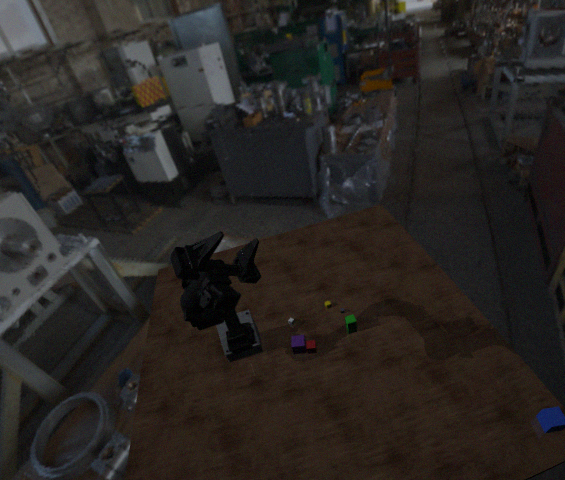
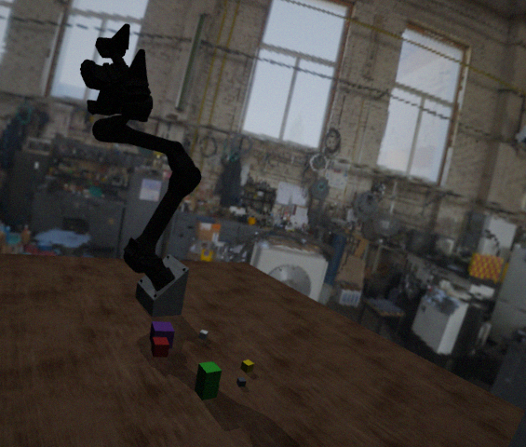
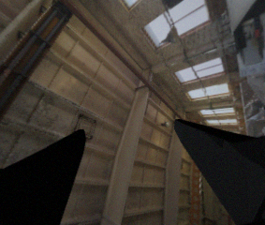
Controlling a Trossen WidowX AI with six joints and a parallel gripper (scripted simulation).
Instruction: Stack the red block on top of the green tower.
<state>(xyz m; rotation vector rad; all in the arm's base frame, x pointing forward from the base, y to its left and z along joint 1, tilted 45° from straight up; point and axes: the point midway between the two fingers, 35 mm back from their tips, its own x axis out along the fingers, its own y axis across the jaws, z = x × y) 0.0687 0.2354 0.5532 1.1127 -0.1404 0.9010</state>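
Note:
The red block [image 1: 311,345] [image 2: 159,346] sits on the wooden table [image 1: 272,413] [image 2: 60,307], close against the purple block or nearly so; whether they touch I cannot tell. The green tower [image 1: 350,323] [image 2: 209,380] stands upright on the table, apart from the red block, with nothing on top. My gripper [image 1: 240,237] [image 2: 135,37] [image 3: 130,128] is open and empty, raised high above the table and pointing up, well away from both. The wrist view shows the two dark fingers wide apart against the ceiling and windows, with no blocks in sight.
The purple block [image 1: 298,343] [image 2: 162,328] is beside the red one, on the arm base's side. A small white block [image 1: 291,321] [image 2: 203,333], a yellow block [image 1: 327,304] [image 2: 247,365] and a tiny dark block [image 1: 343,311] [image 2: 241,382] lie nearby. A blue block [image 1: 551,419] lies near the far corner.

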